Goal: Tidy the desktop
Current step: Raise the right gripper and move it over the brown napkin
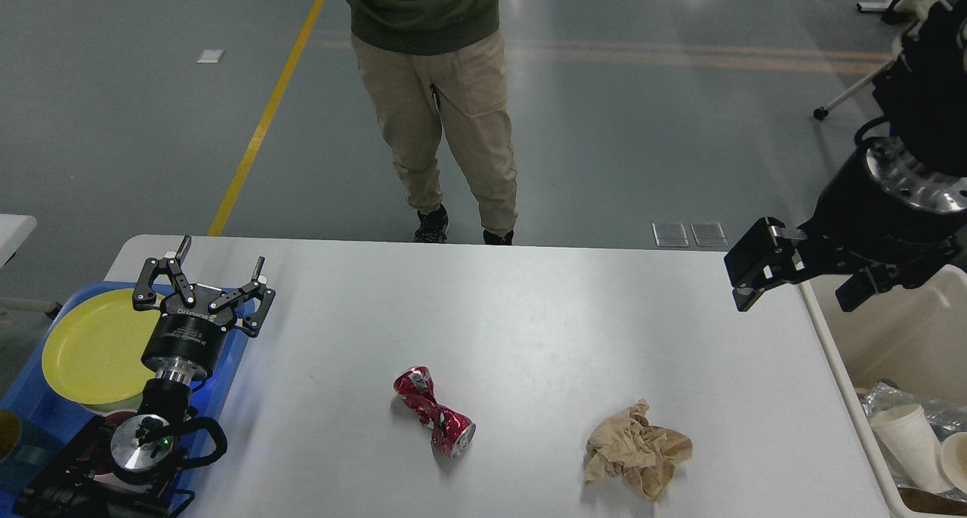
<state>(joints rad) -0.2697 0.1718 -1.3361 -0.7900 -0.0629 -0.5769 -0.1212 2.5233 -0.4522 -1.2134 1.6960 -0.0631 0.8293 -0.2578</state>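
The white desktop (529, 314) holds a crushed red can (434, 420) near the front middle. A crumpled brown paper wad (638, 457) lies to the can's right. My left gripper (221, 255) is open and empty, fingers pointing forward, over the table's left edge beside the blue tray. My right gripper (804, 280) hangs above the table's far right edge with its fingers spread and nothing between them. Both grippers are well away from the can and the paper.
A blue tray (30, 405) at the left holds a yellow plate (91, 348). A beige bin (906, 329) at the right holds paper cups (910, 435) and plastic wrap. A person (446, 103) stands at the table's far edge.
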